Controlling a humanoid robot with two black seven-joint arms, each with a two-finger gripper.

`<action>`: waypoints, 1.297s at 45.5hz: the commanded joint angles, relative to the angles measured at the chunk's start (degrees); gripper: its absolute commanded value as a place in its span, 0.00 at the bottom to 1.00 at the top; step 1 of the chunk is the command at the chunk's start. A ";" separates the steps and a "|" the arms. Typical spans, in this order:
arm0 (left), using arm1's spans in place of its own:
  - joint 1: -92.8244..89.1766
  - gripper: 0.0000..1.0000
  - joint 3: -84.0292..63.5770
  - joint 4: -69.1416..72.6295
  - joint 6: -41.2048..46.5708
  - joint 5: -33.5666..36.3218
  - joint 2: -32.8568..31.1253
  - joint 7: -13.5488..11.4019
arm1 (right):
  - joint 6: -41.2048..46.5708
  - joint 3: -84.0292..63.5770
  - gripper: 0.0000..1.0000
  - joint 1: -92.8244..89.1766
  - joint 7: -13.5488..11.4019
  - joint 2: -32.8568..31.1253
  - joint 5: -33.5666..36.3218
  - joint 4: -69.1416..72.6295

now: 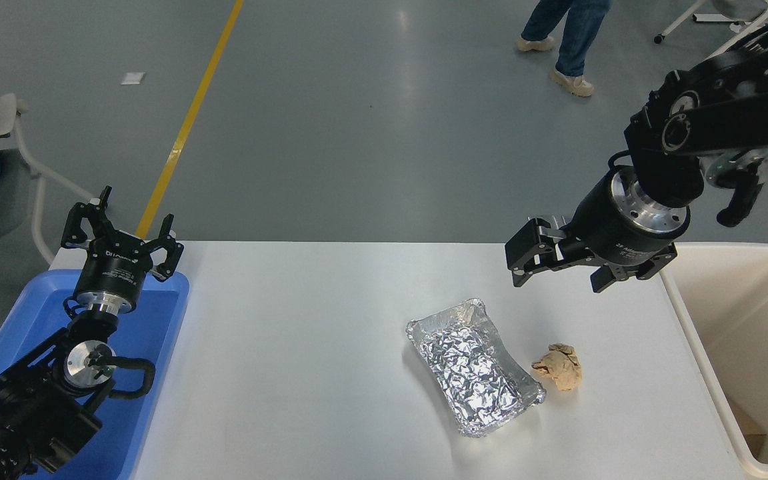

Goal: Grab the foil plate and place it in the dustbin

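Parked at lower left, the left gripper (119, 230) spreads its fingers over a blue tray (157, 333). Crinkled, shiny, round-cornered foil plate (474, 367) lies centre-right on the white table (291, 347), long axis upper-left to lower-right. Above it, the right gripper (524, 257) looks parted, empty. Cream dustbin (697, 333) at right.

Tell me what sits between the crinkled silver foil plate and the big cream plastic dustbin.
Head view: a crumpled tan paper ball lies between the foil plate and dustbin, beside the plate.

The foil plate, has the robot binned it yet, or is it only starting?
Only starting. Nothing is done: the foil plate lies on the white table beside a paper ball. In hand: the right gripper hangs open above the table, holding nothing. Left: grasp it, carry it to the dustbin. The left gripper is parked over the blue tray.
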 commanded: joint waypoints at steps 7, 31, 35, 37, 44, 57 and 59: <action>-0.06 0.99 0.00 0.00 0.00 0.00 0.00 -0.01 | 0.00 0.27 1.00 0.01 0.00 0.13 0.01 -0.10; -0.06 0.99 0.00 -0.08 0.00 0.00 0.00 -0.01 | 0.00 0.44 1.00 -0.35 0.09 1.62 0.71 -0.45; -0.06 0.99 0.00 0.00 0.00 0.00 0.00 -0.01 | 0.00 0.35 1.00 -0.70 0.09 2.23 0.88 -1.06; -0.06 0.99 0.00 0.00 0.00 0.00 0.00 -0.01 | 0.00 0.09 1.00 -1.05 0.09 2.50 0.88 -1.15; -0.06 0.99 0.00 0.00 0.00 0.00 0.00 -0.01 | 0.00 -0.26 1.00 -1.14 0.09 2.50 0.88 -1.33; -0.06 0.99 0.00 0.00 0.00 0.00 0.00 -0.01 | 0.00 -0.35 1.00 -2.19 0.09 2.23 1.15 -2.56; -0.06 0.99 0.00 0.00 0.00 0.00 0.00 -0.01 | 0.00 -0.26 1.00 -2.19 0.18 2.06 1.15 -2.56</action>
